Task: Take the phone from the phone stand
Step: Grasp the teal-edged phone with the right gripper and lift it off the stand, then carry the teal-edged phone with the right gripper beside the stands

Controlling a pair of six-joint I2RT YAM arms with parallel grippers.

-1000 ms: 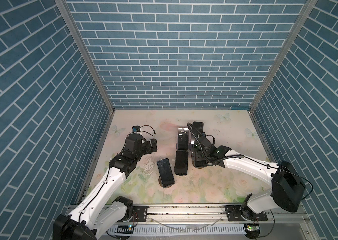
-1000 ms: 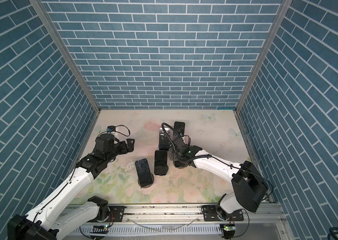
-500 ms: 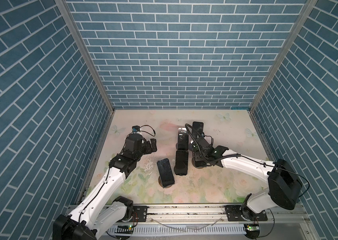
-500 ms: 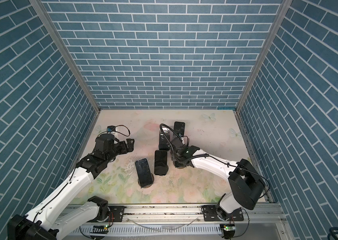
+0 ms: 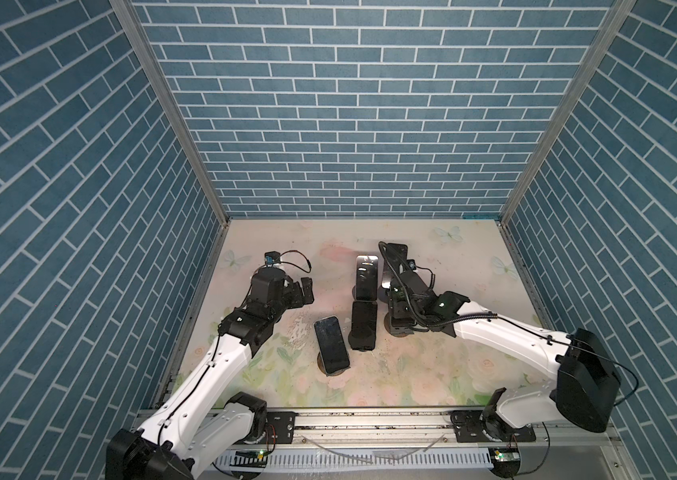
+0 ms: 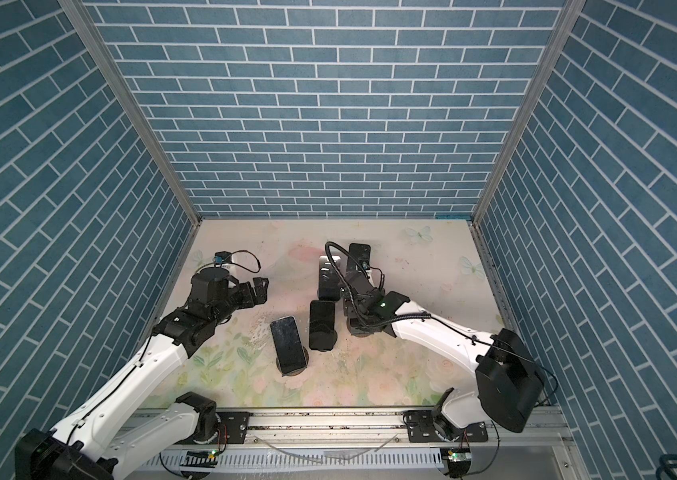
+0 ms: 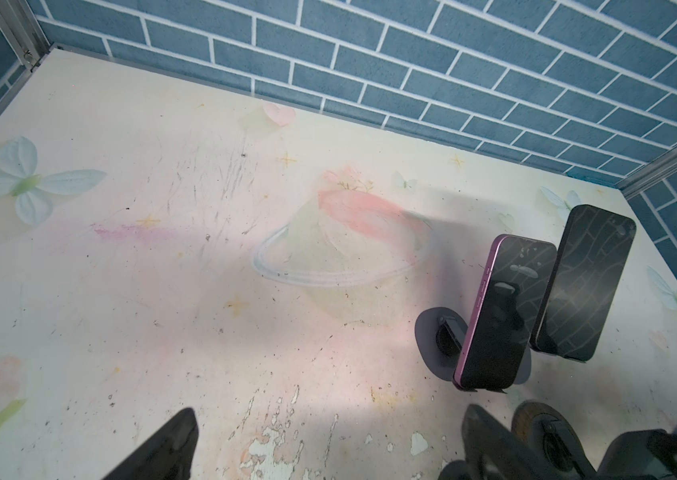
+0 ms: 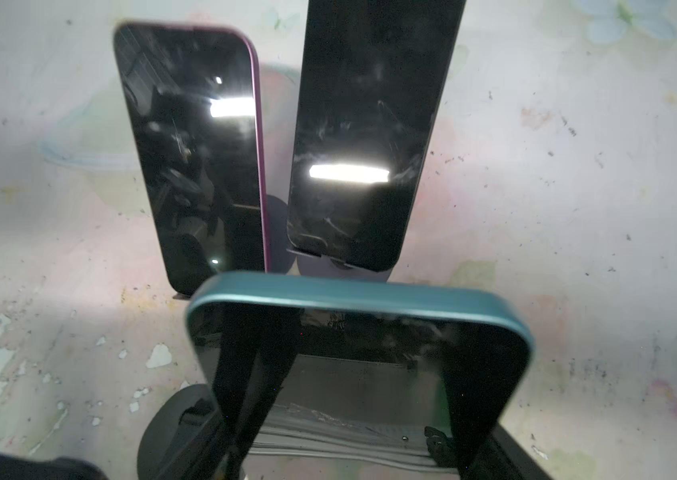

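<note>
Five stands [image 7: 430, 336], four with a phone [image 7: 498, 316]. Right tool [image 8: 353, 365] pinches teal phone [image 8: 357, 297]; left tool [image 7: 330, 411] spread above tabletop [image 7: 162, 249].

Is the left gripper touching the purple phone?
Apart. Both top views show bare table between the left gripper and the purple phone.
</note>
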